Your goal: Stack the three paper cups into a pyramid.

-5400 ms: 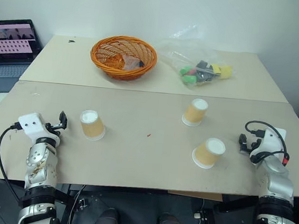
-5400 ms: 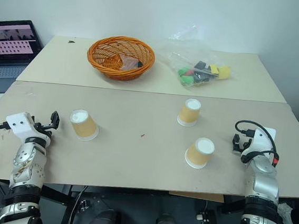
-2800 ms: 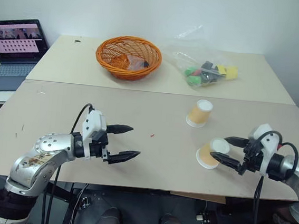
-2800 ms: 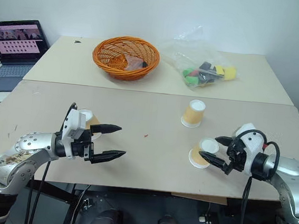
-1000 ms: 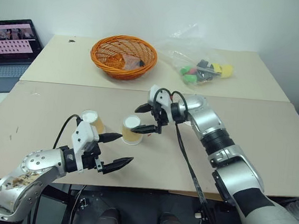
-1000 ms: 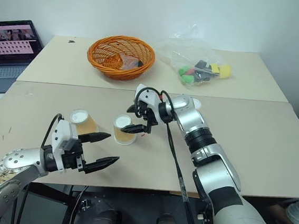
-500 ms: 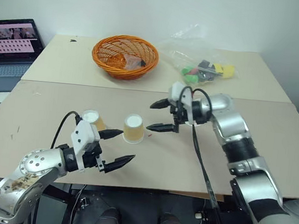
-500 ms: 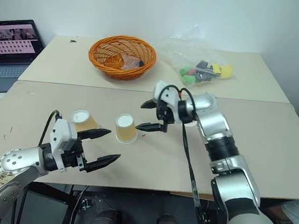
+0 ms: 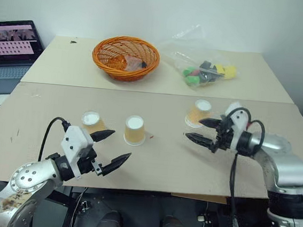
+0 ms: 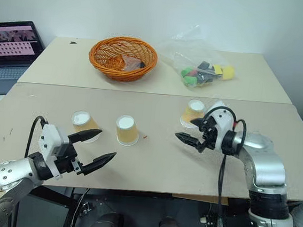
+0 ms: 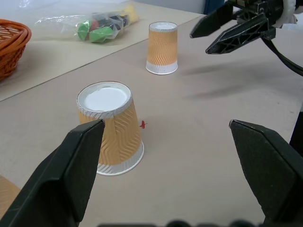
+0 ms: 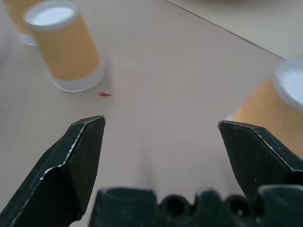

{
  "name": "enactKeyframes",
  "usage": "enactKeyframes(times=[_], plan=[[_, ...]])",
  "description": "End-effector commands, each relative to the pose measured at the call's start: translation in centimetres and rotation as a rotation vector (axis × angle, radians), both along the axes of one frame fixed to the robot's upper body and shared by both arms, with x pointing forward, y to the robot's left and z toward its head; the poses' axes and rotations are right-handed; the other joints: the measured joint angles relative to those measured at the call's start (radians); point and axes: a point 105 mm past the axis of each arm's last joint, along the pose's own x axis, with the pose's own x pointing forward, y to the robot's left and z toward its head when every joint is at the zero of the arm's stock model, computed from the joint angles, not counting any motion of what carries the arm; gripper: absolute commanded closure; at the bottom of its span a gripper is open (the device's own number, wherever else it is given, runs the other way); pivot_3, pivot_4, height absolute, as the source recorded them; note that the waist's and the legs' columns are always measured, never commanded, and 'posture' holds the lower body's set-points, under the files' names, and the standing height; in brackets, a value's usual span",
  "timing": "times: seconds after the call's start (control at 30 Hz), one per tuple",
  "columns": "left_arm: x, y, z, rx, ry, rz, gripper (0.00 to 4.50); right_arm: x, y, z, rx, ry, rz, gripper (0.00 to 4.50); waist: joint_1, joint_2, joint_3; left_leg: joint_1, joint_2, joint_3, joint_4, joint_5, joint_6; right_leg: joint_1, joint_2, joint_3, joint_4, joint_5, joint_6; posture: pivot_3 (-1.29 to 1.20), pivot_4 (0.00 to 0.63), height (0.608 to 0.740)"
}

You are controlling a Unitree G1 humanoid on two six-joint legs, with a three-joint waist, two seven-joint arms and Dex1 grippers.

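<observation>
A: Item one, far left?
B: Open dark laptop [image 9: 11, 41] with a pink screen, on a side table beside the beige worktop [image 9: 152, 162].

A: Next?
B: Left pincer [image 9: 110, 147], two black fingers spread wide apart, empty, hovering over the worktop's near edge. Just beyond it: first tan-orange tapered paper cup [image 9: 92, 122], upside down, white base up.

A: Back row?
B: Orange wicker basket [image 9: 126, 57], round, on the far board, small items inside that I cannot identify.

A: Second cup?
B: Same make [image 9: 134, 130], upside down, standing near the first but not touching. A tiny red speck [image 9: 151, 136] lies on the worktop just to its right.

A: Further right?
B: Clear plastic bag [image 9: 202, 62] of green, yellow and dark pieces, on the far board. In front of it, third cup [image 9: 197, 112], upside down, well apart from the other two.

A: And the right arm?
B: Right pincer [image 9: 199, 130], black fingers wide apart, empty, pointing left, just in front of the third cup without touching it. All three cups stand singly; none is stacked.
</observation>
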Motion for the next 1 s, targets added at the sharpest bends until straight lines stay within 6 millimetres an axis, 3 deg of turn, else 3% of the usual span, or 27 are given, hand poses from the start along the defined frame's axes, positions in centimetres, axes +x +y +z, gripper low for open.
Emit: enactKeyframes(times=[0.03, 0.1, 0.17, 0.4, 1.0], plan=[[-0.2, -0.2, 1.5, -0.021, -0.072, -0.013, 0.00, 1.8, -2.5, 0.9, -0.047, -0.099, -0.183, 0.04, -0.001, 0.000, 0.000, 0.000, 0.000, 0.000, 0.000, 0.000, 0.000, 0.000, 0.000, 0.000, 0.000, 0.000, 0.000, 0.00, 0.150, 0.740], [0.0, -0.2, 1.7, -0.032, -0.085, -0.011, 0.00, 3.3, -3.6, 0.4, -0.065, -0.125, -0.295, 0.04, -0.001, 0.000, 0.000, 0.000, 0.000, 0.000, 0.000, 0.000, 0.000, 0.000, 0.000, 0.000, -0.001, 0.000, 0.000, 0.00, 0.150, 0.740], [0.1, -0.2, 1.6, -0.035, -0.081, -0.018, 0.00, 4.1, -3.4, 0.2, -0.044, -0.149, -0.336, 0.04, -0.001, 0.000, 0.000, 0.000, 0.000, 0.000, 0.000, 0.000, 0.000, 0.000, 0.000, 0.000, -0.001, 0.000, 0.000, 0.00, 0.150, 0.740], [0.3, -0.2, 1.3, -0.027, -0.068, -0.034, 0.00, 5.1, -0.7, 0.1, 0.004, -0.198, -0.317, 0.04, -0.002, 0.000, 0.000, -0.001, 0.000, 0.000, -0.001, 0.000, 0.000, -0.001, 0.000, 0.000, -0.001, 0.000, 0.000, 0.00, 0.150, 0.740], [0.4, -0.4, 1.5, -0.016, -0.064, -0.053, 0.00, 8.6, -1.1, 1.2, 0.078, -0.262, -0.406, 0.04, -0.004, 0.000, 0.000, -0.001, 0.000, 0.000, -0.001, 0.000, 0.000, -0.001, 0.000, 0.000, -0.001, 0.000, 0.000, 0.00, 0.150, 0.740]])
